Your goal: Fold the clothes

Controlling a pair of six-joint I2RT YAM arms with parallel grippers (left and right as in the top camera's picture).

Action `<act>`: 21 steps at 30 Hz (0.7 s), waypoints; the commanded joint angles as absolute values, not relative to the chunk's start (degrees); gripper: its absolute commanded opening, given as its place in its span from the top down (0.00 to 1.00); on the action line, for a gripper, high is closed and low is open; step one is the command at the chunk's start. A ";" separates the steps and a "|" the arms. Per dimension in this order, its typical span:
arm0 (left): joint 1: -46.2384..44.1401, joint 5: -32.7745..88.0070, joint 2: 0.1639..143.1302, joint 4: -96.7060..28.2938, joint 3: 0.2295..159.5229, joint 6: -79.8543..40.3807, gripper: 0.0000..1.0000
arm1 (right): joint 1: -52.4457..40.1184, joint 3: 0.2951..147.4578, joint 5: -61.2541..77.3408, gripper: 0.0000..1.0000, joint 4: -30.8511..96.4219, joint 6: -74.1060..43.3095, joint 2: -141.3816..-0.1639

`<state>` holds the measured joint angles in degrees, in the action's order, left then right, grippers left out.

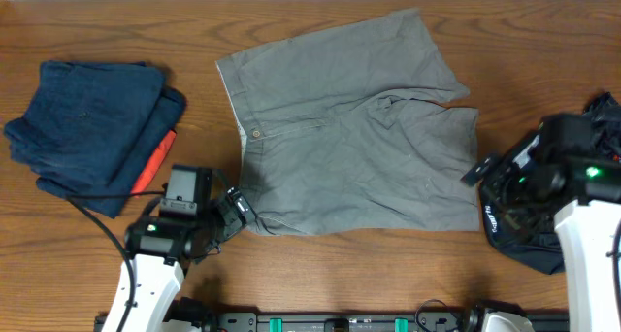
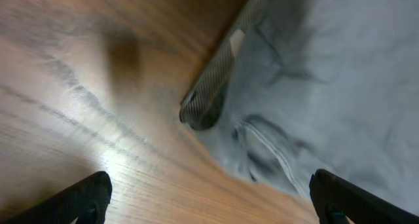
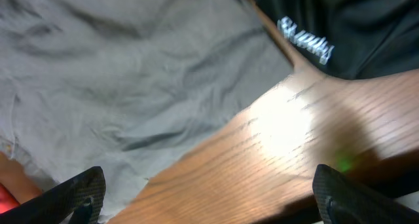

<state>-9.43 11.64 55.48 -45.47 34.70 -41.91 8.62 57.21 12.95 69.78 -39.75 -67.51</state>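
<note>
Your grey shorts (image 1: 349,128) lie spread flat on the tabletop (image 1: 543,41). Your left hand (image 2: 208,201) sits at the shorts' near waistband corner. Its fingers are spread wide, with nothing between them. Your right hand (image 3: 209,201) hovers just beside the shorts' leg hem on the opposite side, likewise wide open and empty. A folded navy stack (image 1: 92,128) lies well left of the shorts, and a black garment (image 3: 353,14) lies just to their right.
</note>
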 commanded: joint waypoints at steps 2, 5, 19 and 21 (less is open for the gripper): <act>-9.34 13.37 55.94 -38.74 27.79 -46.63 0.02 | 6.63 50.72 16.21 0.01 66.78 -45.95 -65.36; -9.34 13.34 56.42 -32.67 24.47 -46.63 0.05 | 5.74 46.96 16.19 0.01 64.27 -48.36 -65.30; -9.45 14.79 64.66 -24.03 21.87 -49.45 0.42 | 4.51 36.49 16.12 0.01 56.88 -52.31 -65.30; -9.45 15.57 66.17 -23.11 21.87 -49.91 0.49 | 4.51 35.90 16.14 0.01 56.55 -52.31 -65.30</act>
<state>-9.43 14.46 64.05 -23.62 22.22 -48.58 5.37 36.93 15.92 56.95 -51.11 -65.91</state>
